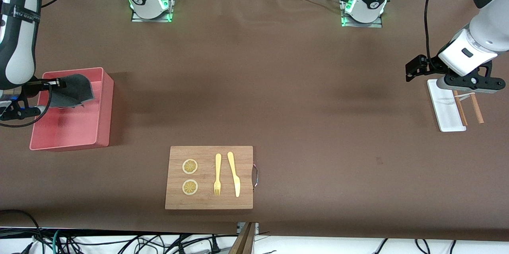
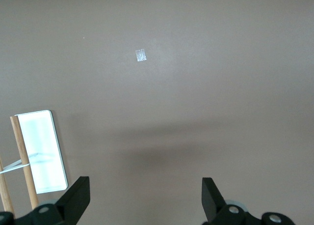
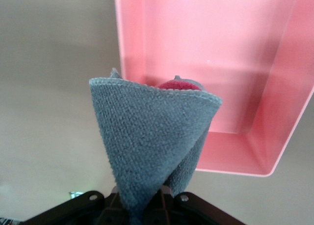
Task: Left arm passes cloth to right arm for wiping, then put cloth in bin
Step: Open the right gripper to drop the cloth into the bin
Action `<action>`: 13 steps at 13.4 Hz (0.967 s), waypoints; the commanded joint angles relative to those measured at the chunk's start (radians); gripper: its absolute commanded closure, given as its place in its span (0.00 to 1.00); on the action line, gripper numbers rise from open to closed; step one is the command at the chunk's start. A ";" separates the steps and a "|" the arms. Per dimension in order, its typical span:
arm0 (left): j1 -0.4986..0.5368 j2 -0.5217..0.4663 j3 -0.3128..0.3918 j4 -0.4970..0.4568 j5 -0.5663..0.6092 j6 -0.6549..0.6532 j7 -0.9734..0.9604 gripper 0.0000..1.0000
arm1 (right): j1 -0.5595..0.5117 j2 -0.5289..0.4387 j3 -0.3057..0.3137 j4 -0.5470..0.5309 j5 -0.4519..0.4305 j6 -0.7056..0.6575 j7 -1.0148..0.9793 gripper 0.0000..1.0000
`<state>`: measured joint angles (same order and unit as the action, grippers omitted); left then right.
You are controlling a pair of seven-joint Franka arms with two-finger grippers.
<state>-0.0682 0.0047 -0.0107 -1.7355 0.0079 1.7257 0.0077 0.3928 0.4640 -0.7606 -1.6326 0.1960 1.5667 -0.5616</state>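
The right pincer pinches the cloth over the bin, poised for dropping it in. The left pincer waits wide over the bench by the white tray.

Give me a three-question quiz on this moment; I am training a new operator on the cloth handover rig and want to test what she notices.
1. True or false: the cloth already lies loose on the floor of the bin.
2. Which end effector holds the cloth: A) left end effector, B) right end effector, C) neither?
3. Fill in: the left end effector, open, hangs over the white ____ at its arm's end of the table.

Key:
1. False: it hangs pinched, over the bin.
2. B.
3. Tray.
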 commanded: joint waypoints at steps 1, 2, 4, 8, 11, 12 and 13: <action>-0.009 0.005 0.008 0.016 0.030 -0.003 0.006 0.00 | 0.009 -0.050 0.000 -0.137 -0.010 0.125 -0.020 1.00; -0.009 0.005 0.009 0.016 0.030 -0.003 0.006 0.00 | 0.011 -0.051 -0.002 -0.138 -0.009 0.124 -0.020 0.80; -0.007 0.006 0.008 0.016 0.030 -0.003 0.005 0.00 | 0.014 -0.059 0.001 -0.113 -0.012 0.110 -0.023 0.27; -0.005 0.009 0.009 0.016 0.030 -0.005 0.005 0.00 | 0.021 -0.071 0.003 0.038 -0.009 -0.064 -0.006 0.00; -0.004 0.011 0.009 0.016 0.030 -0.005 0.005 0.00 | 0.050 -0.096 0.004 0.170 -0.009 -0.213 0.069 0.00; -0.004 0.011 0.009 0.016 0.030 -0.003 0.005 0.00 | 0.078 -0.117 0.004 0.192 -0.009 -0.239 0.118 0.00; -0.004 0.011 0.009 0.016 0.030 -0.003 0.005 0.00 | 0.116 -0.157 0.003 0.197 -0.012 -0.255 0.170 0.00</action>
<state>-0.0677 0.0087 -0.0039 -1.7355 0.0079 1.7257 0.0077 0.4557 0.3663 -0.7590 -1.4652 0.1962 1.3616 -0.4796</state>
